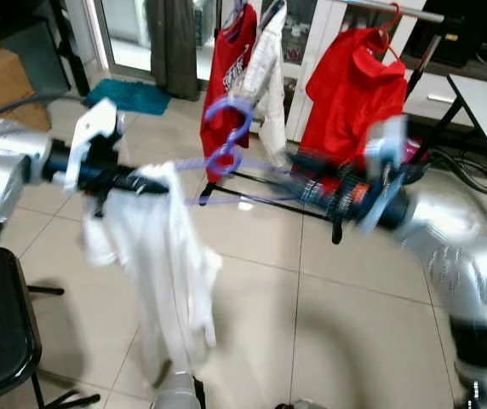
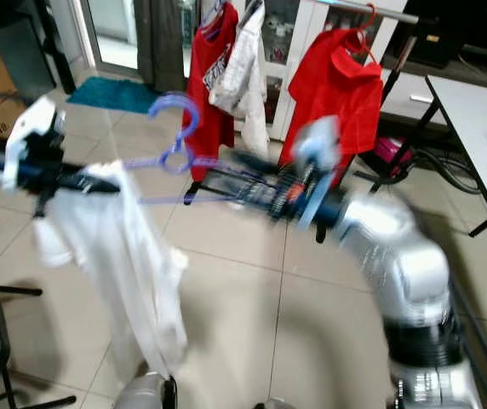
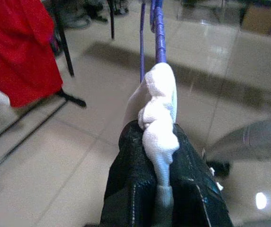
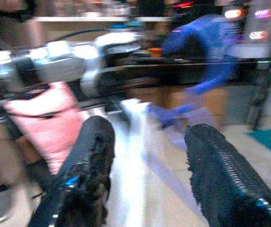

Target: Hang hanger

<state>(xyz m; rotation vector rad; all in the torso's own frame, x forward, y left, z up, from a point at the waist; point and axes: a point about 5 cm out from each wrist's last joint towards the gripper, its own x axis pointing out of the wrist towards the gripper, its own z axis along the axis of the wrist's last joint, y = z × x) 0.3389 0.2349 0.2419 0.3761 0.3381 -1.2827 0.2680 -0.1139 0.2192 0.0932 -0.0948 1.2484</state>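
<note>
So at my 9 o'clock the left gripper (image 3: 161,156) has its fingers (image 3: 130,189) clenched on a bunched fold of the white garment (image 1: 171,273), which drapes off one end of the purple hanger (image 1: 226,158) and hangs down toward the tile floor (image 1: 329,324). The hanger itself sits pretty much dead centre in the head view, hook up, its thin bar stretching out toward 3 o'clock. The clothes rack (image 1: 380,10) is straight ahead at 12, with a red jersey (image 1: 231,68), a white shirt (image 1: 265,68) and a red t-shirt (image 1: 350,94) already on it. The right gripper (image 4: 147,142) is over at 2 to 3 o'clock and smeared with motion blur; in its wrist view the fingers are spread wide with the garment and hanger bar between them, not gripping anything as far as I can judge. My take on doing this bit well: slow the right arm down so the picture sharpens, then get those fingers onto the hanger bar near the hook before letting the left side take any less load. Keep the hook upright and facing the rail. I'd aim for the gap between the white shirt and the red t-shirt, since it looks the roomiest. Watch the hem so it doesn't drag or snag on the rack's legs (image 1: 260,183).
</note>
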